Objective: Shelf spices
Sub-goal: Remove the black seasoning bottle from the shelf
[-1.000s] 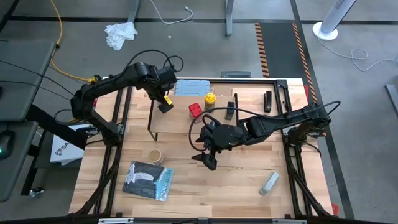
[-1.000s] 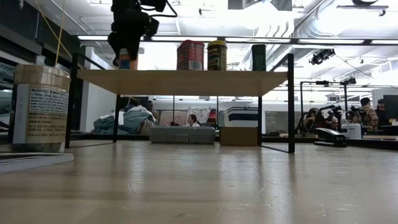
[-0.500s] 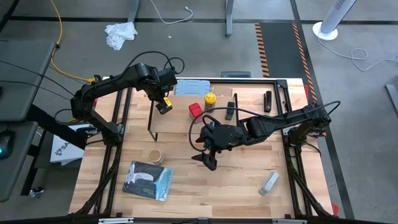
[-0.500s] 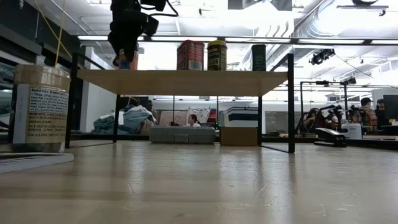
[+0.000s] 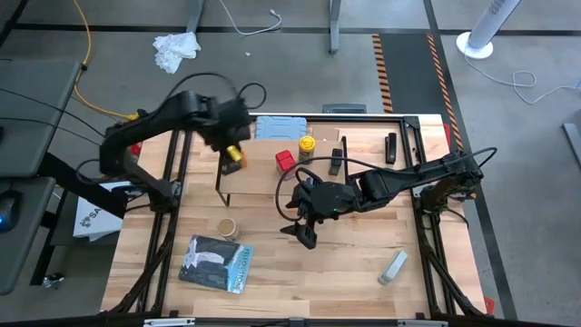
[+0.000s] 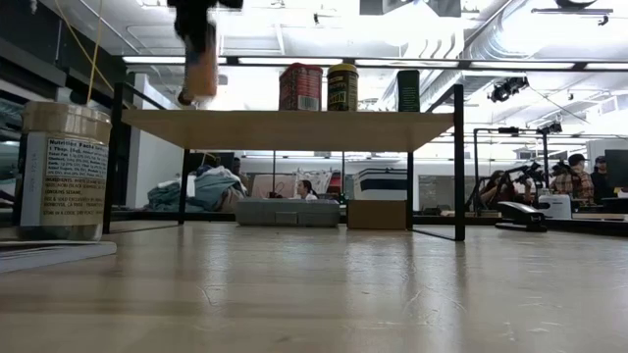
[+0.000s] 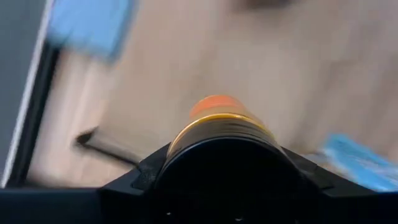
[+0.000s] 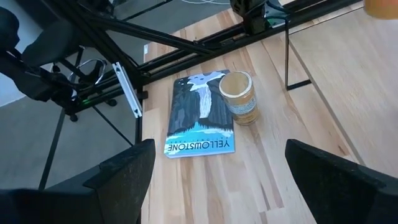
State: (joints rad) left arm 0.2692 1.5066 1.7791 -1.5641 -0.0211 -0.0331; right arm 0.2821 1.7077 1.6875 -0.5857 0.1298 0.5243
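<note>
Three spices: stood on shelf (image 5: 263, 177).
Left gripper (image 5: 234, 158): clasped amber jar (image 7: 219, 126).
Right gripper (image 5: 307, 238): wide, empty.

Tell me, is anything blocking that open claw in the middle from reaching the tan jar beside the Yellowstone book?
Nothing visible does. The right gripper hangs open over bare tabletop, and only bare wood shows between it and the tan cylinder, which stands upright beside the Yellowstone book, in front of the shelf.
</note>
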